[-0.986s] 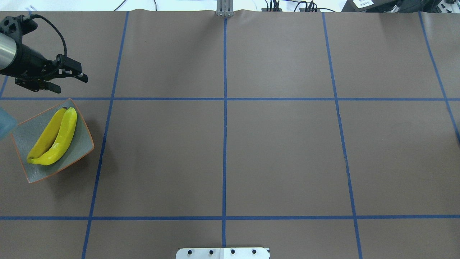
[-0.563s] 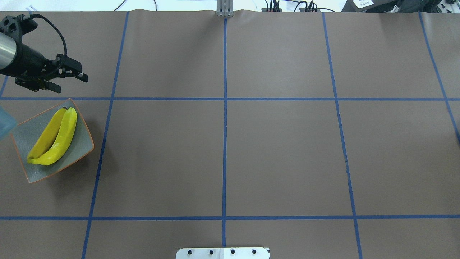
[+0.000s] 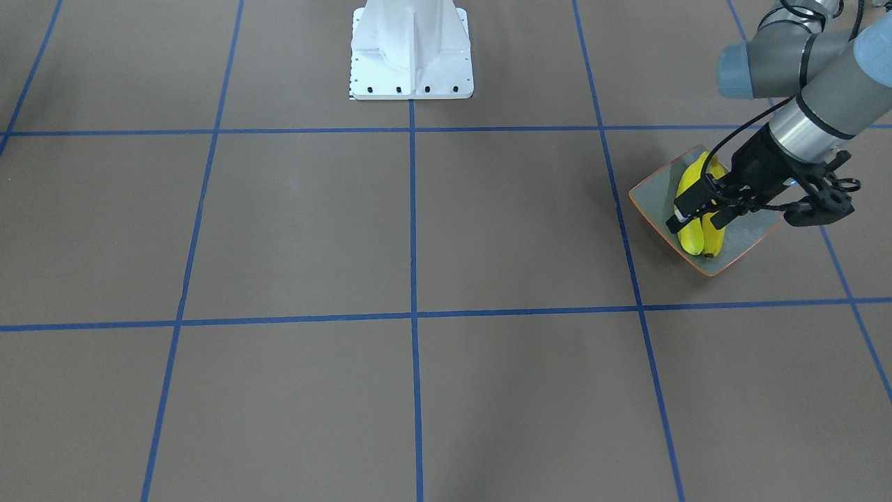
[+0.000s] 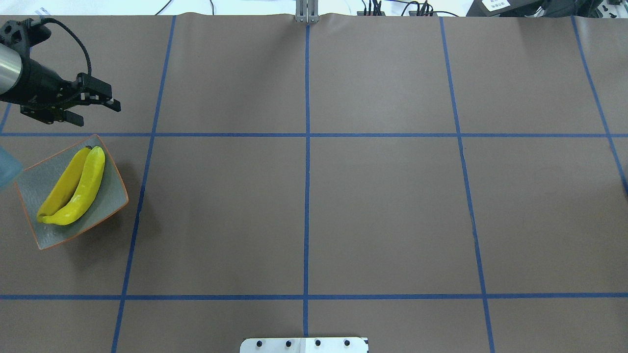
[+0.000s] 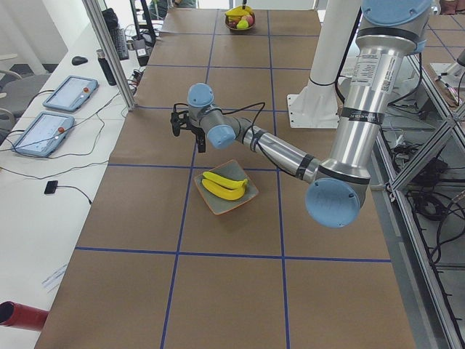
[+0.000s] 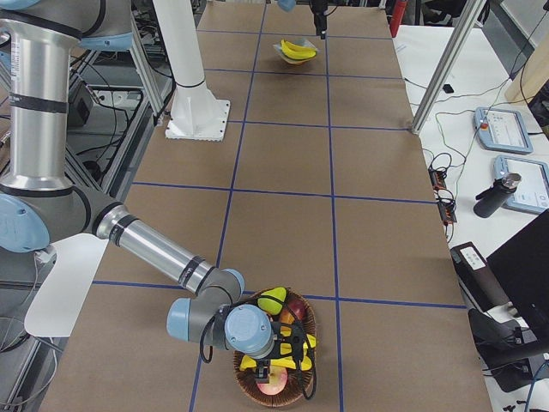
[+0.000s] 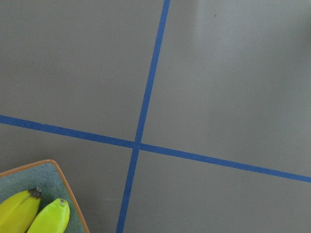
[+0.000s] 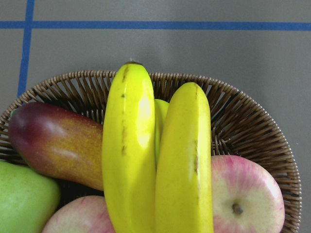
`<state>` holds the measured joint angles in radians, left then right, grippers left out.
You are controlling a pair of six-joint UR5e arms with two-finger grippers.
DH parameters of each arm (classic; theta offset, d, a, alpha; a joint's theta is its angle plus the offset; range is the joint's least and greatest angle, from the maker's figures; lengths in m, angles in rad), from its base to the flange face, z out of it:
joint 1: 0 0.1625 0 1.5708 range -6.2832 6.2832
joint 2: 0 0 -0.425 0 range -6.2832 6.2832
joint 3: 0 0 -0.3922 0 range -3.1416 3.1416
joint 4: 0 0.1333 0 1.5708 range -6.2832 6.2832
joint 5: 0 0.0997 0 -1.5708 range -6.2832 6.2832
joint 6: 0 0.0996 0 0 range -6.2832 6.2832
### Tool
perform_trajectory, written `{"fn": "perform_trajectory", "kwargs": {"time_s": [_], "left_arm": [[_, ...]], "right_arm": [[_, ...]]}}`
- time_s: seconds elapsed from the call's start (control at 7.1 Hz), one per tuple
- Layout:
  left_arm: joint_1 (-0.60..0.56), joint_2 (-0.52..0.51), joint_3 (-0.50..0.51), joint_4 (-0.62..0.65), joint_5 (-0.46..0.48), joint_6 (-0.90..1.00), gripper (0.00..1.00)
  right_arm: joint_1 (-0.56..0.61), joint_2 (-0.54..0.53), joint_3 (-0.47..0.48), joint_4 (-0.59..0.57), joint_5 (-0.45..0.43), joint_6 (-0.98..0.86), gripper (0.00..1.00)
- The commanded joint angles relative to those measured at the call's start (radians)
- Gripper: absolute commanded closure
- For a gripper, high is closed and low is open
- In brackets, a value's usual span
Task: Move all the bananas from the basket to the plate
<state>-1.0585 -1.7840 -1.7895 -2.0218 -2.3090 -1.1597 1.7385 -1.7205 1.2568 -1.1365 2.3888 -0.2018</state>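
Near, right end of the table (image 6: 283,232): a wicker basket (image 8: 252,131) holds two bananas (image 8: 129,145), lying side by side on top of a mango (image 8: 53,141), red apples (image 8: 248,194) and a green fruit (image 8: 24,199). The right claw (image 6: 273,360) hangs over this basket; its jaws are wide open.

Far, left end: the plate (image 4: 105,206) carries two more bananas (image 4: 78,189), touching along their length. The left claw (image 4: 99,115) hovers just beyond the plate's far corner, above bare table, with its jaws apart and empty.
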Motion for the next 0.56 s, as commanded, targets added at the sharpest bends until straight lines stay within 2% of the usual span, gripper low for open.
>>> {"fn": "perform_trajectory", "kwargs": {"time_s": [0.0,0.14,0.42], "left_arm": [[0.0,0.0,-0.001,0.0,0.0,0.0,0.0],[0.0,0.0,0.001,0.0,0.0,0.0,0.0],[0.0,0.0,-0.001,0.0,0.0,0.0,0.0]], "right_arm": [[-0.005,0.002,-0.017,0.0,-0.003,-0.036,0.04],[-0.007,0.007,-0.029,0.0,-0.003,-0.042,0.08],[-0.008,0.007,-0.034,0.0,-0.002,-0.044,0.26]]}}
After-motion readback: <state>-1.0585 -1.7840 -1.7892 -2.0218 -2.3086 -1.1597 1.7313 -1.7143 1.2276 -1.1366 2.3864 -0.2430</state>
